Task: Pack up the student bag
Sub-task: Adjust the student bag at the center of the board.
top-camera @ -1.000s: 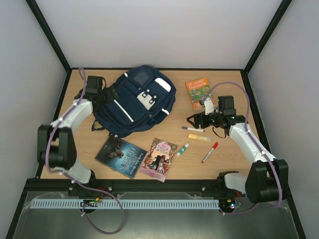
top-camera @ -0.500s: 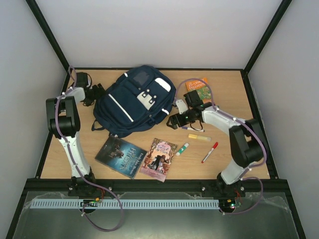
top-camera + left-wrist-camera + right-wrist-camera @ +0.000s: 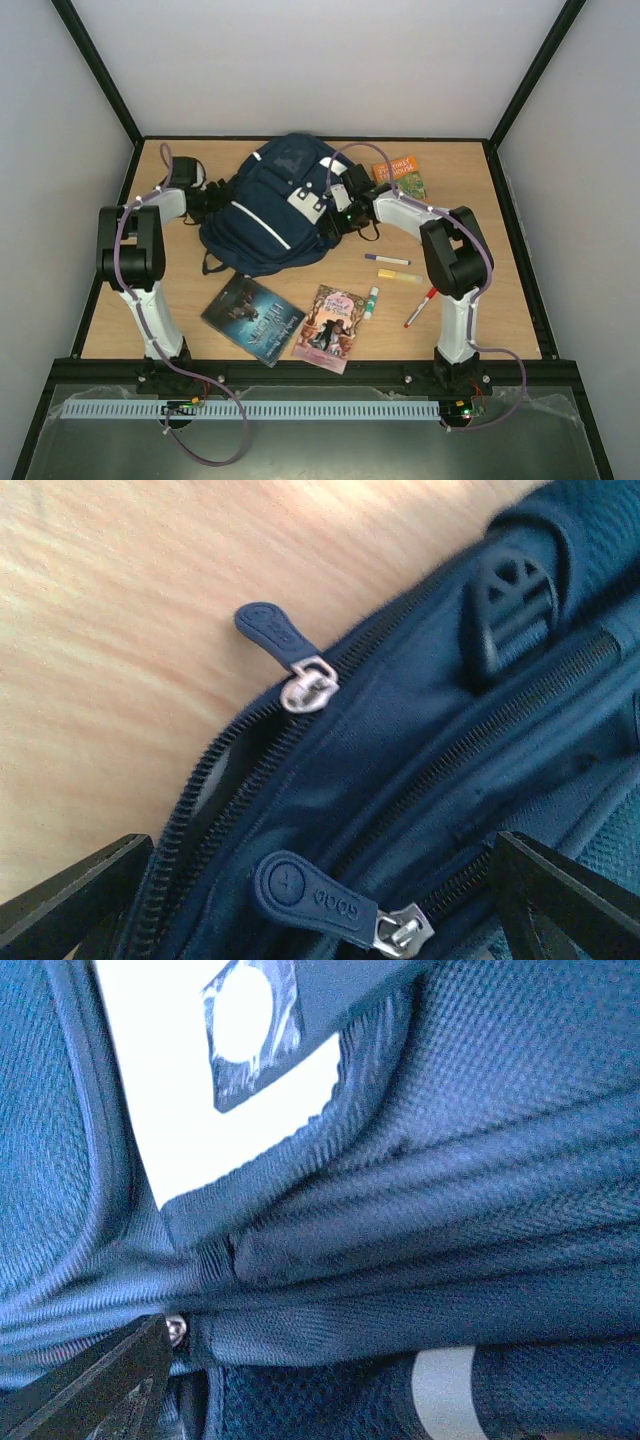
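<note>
Student bag [image 3: 262, 215] one; books [image 3: 253, 319] three; small stationery pieces [image 3: 387, 259] four.

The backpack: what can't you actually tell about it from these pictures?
- Inside of the student bag: the top view shows only the outside; the left wrist view's zip gap is dark.
- The right gripper: its arm covers it from above; the right wrist view shows one finger, the other cut off, so any grip is unclear.
</note>
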